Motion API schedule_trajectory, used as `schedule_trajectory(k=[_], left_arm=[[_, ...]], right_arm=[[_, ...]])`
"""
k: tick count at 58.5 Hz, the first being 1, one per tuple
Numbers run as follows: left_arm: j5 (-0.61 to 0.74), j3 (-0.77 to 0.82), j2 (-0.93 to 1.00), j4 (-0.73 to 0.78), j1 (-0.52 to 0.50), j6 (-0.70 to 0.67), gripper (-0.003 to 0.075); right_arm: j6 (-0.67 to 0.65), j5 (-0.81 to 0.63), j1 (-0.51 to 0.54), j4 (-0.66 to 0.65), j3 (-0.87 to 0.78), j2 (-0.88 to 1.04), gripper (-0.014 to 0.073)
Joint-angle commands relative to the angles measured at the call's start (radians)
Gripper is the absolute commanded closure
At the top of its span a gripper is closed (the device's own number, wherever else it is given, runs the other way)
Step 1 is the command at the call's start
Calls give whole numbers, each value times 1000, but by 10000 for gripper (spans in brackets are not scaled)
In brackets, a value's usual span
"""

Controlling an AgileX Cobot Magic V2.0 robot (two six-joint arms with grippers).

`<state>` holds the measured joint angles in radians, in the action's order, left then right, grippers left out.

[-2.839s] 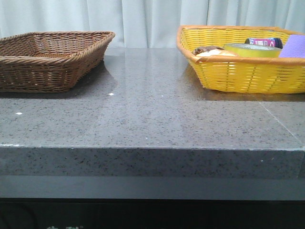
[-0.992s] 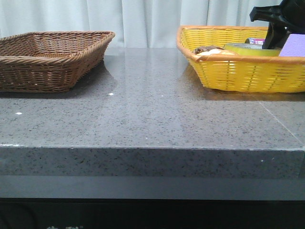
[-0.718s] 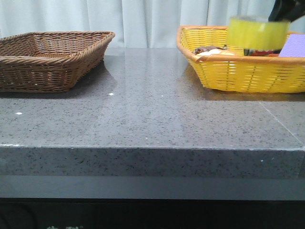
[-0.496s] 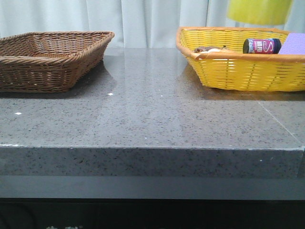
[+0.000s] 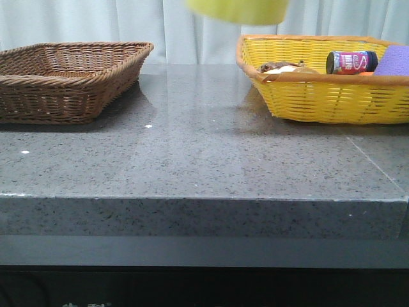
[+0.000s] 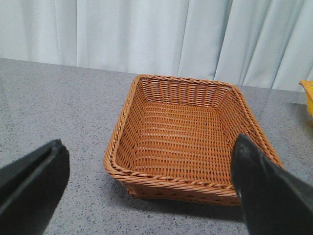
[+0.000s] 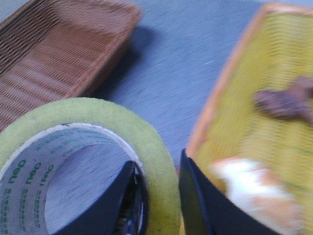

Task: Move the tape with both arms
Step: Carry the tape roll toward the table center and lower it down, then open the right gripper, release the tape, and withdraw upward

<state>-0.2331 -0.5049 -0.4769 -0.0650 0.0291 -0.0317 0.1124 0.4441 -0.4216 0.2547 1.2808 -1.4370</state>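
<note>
The yellow tape roll [image 5: 238,9] hangs high over the table's middle at the top edge of the front view, only its lower part showing. In the right wrist view my right gripper [image 7: 161,196] is shut on the tape [image 7: 122,132], one finger inside the white core with green lettering, the other outside the wall. It is over the gap between the two baskets. My left gripper [image 6: 146,196] is open and empty, above the near rim of the brown basket [image 6: 186,132]. Neither gripper shows in the front view.
The brown wicker basket [image 5: 64,77] stands at the left. The yellow basket [image 5: 319,96] at the right holds a purple-labelled can [image 5: 350,62], a purple block [image 5: 393,61] and food-like items [image 5: 281,67]. Grey stone table [image 5: 204,160]; curtain behind.
The right gripper came down into the yellow basket, took the tape, lifted it out and carried it up and to the left over the table's middle.
</note>
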Motion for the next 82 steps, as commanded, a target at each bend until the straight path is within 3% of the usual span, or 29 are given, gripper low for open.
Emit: schedule_trajectory(k=[1, 12, 35, 53, 63, 70, 82], left_arm=[[78, -37, -10, -2, -2, -3, 62], [78, -37, -10, -2, -2, -3, 62], [78, -35, -10, -2, -2, -3, 62], [78, -35, -10, -2, -2, -3, 62], [78, -35, -10, -2, -2, -3, 62], [78, -35, -10, -2, -2, -3, 62], [78, -35, -10, -2, -2, -3, 62]], right_arm=[[5, -105, -90, 17, -20, 37, 487], [5, -153, -176, 16, -81, -33, 487], [5, -199, -181, -2, -81, -137, 474], [5, -198, -180, -6, -76, -123, 225], [5, -201, -167, -10, -41, -36, 223], [5, -200, -142, -9, -13, 18, 270], [5, -180, -95, -9, -9, 60, 565]])
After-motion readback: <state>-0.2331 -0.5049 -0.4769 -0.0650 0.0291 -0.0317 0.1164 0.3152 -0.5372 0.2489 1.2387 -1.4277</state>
